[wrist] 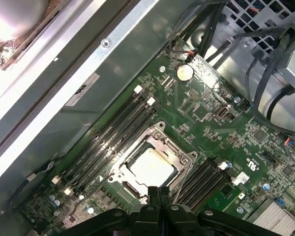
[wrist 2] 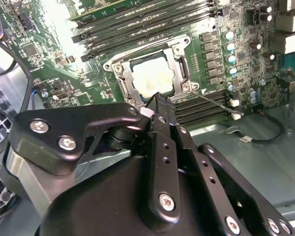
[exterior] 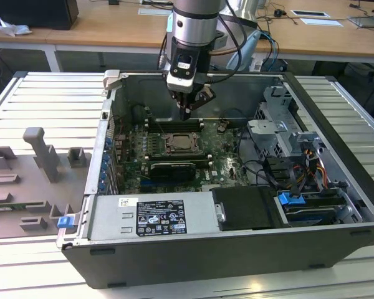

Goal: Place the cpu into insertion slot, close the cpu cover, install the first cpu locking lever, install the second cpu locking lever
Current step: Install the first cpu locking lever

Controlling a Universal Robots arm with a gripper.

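Note:
The cpu [wrist: 152, 166] [wrist 2: 148, 78] lies flat in the insertion slot [exterior: 185, 144] on the green board, its pale metal face showing through the cut-out of the cpu cover [wrist: 186, 158] [wrist 2: 179, 66], which lies down over it. A thin metal locking lever [wrist 2: 214, 102] angles out from one corner of the socket. My gripper [exterior: 186, 114] [wrist: 158, 190] [wrist 2: 157, 98] hangs just above the socket's edge, fingers pressed together and shut, with nothing between them.
Black memory slots [wrist: 113, 125] [wrist 2: 152, 24] run on both sides of the socket. A long black card [exterior: 169, 169] lies in front of it. Case walls [exterior: 106, 118], cables and a drive cage [exterior: 280, 131] stand around the board.

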